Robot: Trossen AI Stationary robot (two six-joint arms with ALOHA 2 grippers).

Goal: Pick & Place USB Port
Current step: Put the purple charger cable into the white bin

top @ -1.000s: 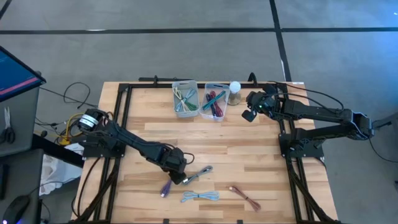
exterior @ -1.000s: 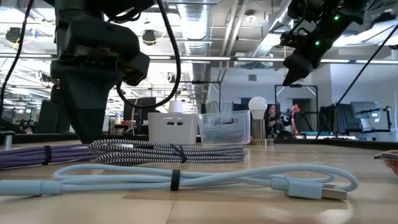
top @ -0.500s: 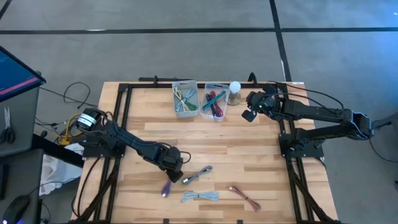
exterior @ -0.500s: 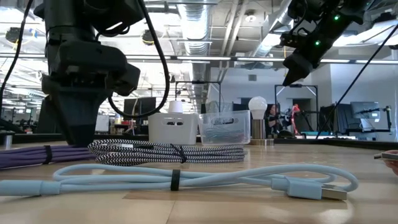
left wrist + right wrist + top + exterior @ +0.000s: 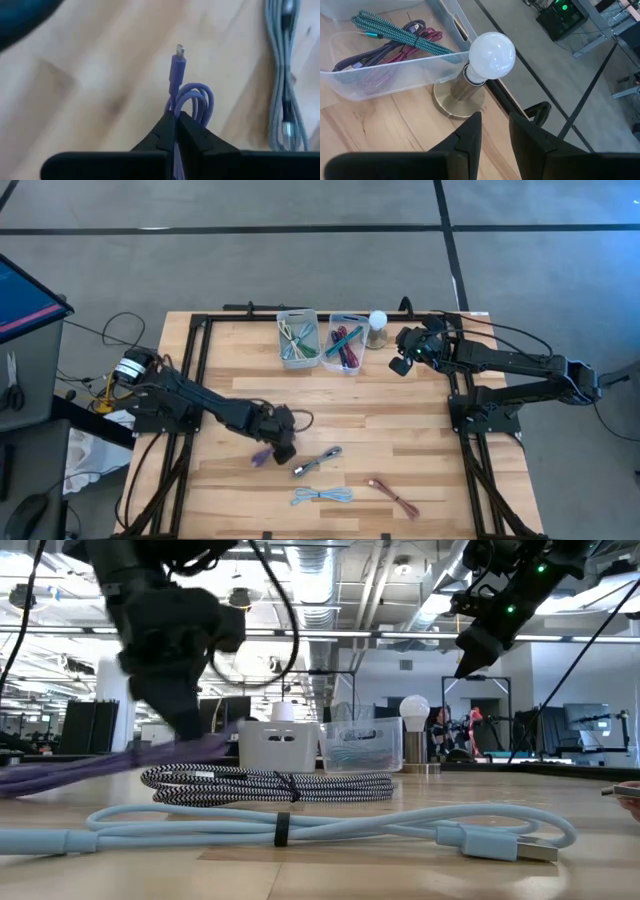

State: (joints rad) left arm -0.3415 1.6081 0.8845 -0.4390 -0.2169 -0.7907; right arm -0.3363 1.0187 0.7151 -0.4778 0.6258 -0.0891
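My left gripper (image 5: pixel 277 442) is shut on a coiled purple USB cable (image 5: pixel 262 457) at the table's near left of middle. The cable also shows in the left wrist view (image 5: pixel 192 100), with its plug (image 5: pixel 178 52) pointing away from the fingers. In the low view the purple cable (image 5: pixel 90 768) slants up toward the gripper (image 5: pixel 195 730). A grey braided cable (image 5: pixel 318 461) and a light blue cable (image 5: pixel 320 496) lie flat on the table nearby. My right gripper (image 5: pixel 400 362) hovers open and empty at the far right, beside a lamp. My left gripper pinches the purple cable's coil (image 5: pixel 176 117) between its two fingers, just behind the looped end. The loops and plug stick out past the fingertips. The cable's gripped end is raised off the wood. I cannot tell whether its other end (image 5: pixel 20 780) rests on the table.
Two clear bins (image 5: pixel 298 338) (image 5: pixel 345 342) holding several cables stand at the far edge, next to a lamp with a round bulb (image 5: pixel 377 326). A red cable (image 5: pixel 392 496) lies at the near right. Black frame rails run along the table's sides.
My left gripper has tilted slightly, moving a little toward the table's far edge. The purple cable, which lay flat on the table, has moved with it and now slants upward at its gripped end.
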